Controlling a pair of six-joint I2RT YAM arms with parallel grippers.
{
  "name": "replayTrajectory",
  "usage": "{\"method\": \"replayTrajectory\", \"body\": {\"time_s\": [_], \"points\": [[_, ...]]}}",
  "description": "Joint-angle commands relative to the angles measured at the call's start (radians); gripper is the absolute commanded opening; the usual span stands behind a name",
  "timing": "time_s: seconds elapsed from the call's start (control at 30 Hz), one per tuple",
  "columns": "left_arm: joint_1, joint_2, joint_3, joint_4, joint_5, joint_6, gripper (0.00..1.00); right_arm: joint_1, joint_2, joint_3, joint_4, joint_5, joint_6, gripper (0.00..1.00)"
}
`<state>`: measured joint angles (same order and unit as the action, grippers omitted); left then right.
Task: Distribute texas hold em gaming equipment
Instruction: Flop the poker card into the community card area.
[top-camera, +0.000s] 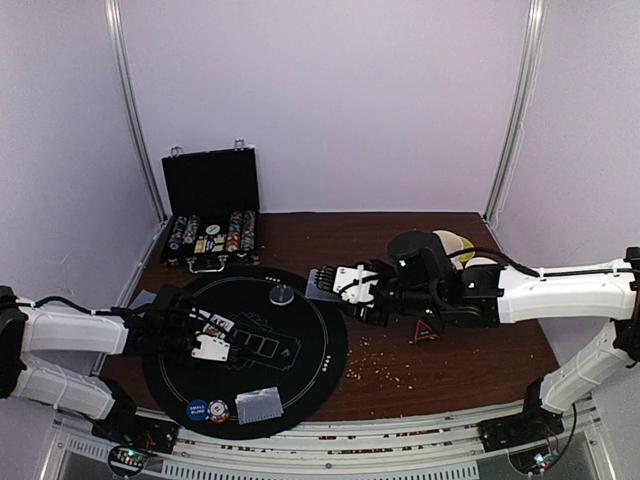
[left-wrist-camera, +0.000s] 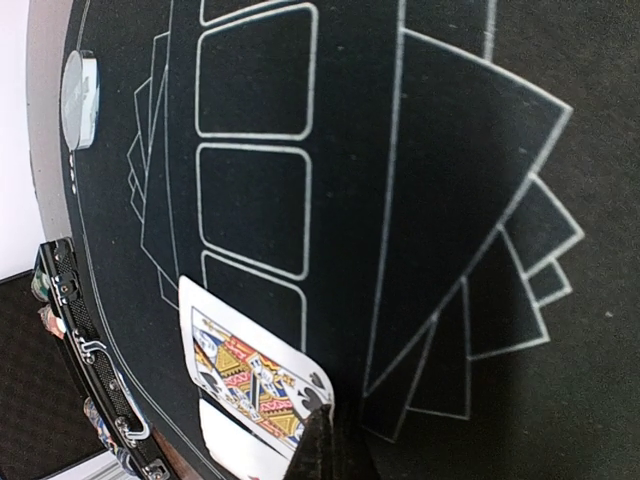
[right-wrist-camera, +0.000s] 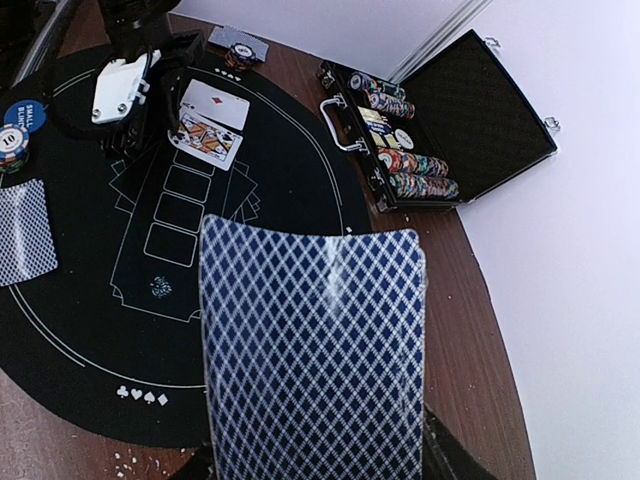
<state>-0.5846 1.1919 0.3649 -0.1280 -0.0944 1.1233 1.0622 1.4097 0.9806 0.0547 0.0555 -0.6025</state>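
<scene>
The right fingers (right-wrist-camera: 455, 460) are clamped on the blue-backed cards (right-wrist-camera: 312, 350). They hold the cards up in the air over the far right side of the round black mat (top-camera: 320, 350), with the backs facing the wrist camera. I cannot tell if it is one card or many. The left fingers (left-wrist-camera: 325, 450) are pressed together. They are low over the left side of the mat, and the tip sits right at the corner of the king card (left-wrist-camera: 250, 375). I cannot tell if it pinches the card. The king lies face up on the mat, and a second face-up card (right-wrist-camera: 218, 100) lies just beside it. A clear grey disc (top-camera: 282, 294) rests on the far part of the mat. At the near edge of the mat lie a blue disc (top-camera: 197, 409) and a red-white disc (top-camera: 218, 410), side by side. Just to their right is a small pile of face-down cards (top-camera: 260, 405). The mat lies on the brown counter (top-camera: 450, 370). An open black case (top-camera: 210, 185) with rows of chips stands at the back left. A small red triangle (top-camera: 425, 332) sits on the counter under the right arm.
</scene>
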Motion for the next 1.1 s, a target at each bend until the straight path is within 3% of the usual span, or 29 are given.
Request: {"method": "replayTrajectory", "body": {"time_s": [0.0, 0.53, 0.57, 0.7, 0.93, 1.07], "points": [[-0.001, 0.032, 0.032, -0.002, 0.005, -0.006, 0.0, -0.003, -0.042, -0.017, 0.014, 0.012, 0.006, 0.48], [0.0, 0.004, 0.024, -0.068, -0.006, -0.058, 0.0, -0.005, -0.051, -0.036, 0.027, 0.015, -0.003, 0.48], [0.0, 0.001, 0.022, -0.072, -0.007, -0.052, 0.02, -0.005, -0.052, -0.037, 0.024, 0.016, -0.001, 0.48], [0.0, -0.02, 0.015, -0.1, -0.009, -0.028, 0.26, -0.005, -0.06, -0.041, 0.023, 0.02, -0.001, 0.48], [-0.001, -0.075, 0.032, -0.215, 0.027, -0.019, 0.37, -0.005, -0.051, -0.03, 0.02, 0.017, 0.0, 0.48], [0.0, -0.111, 0.166, -0.226, 0.108, -0.173, 0.4, -0.005, -0.045, -0.022, 0.018, 0.019, -0.002, 0.48]]}}
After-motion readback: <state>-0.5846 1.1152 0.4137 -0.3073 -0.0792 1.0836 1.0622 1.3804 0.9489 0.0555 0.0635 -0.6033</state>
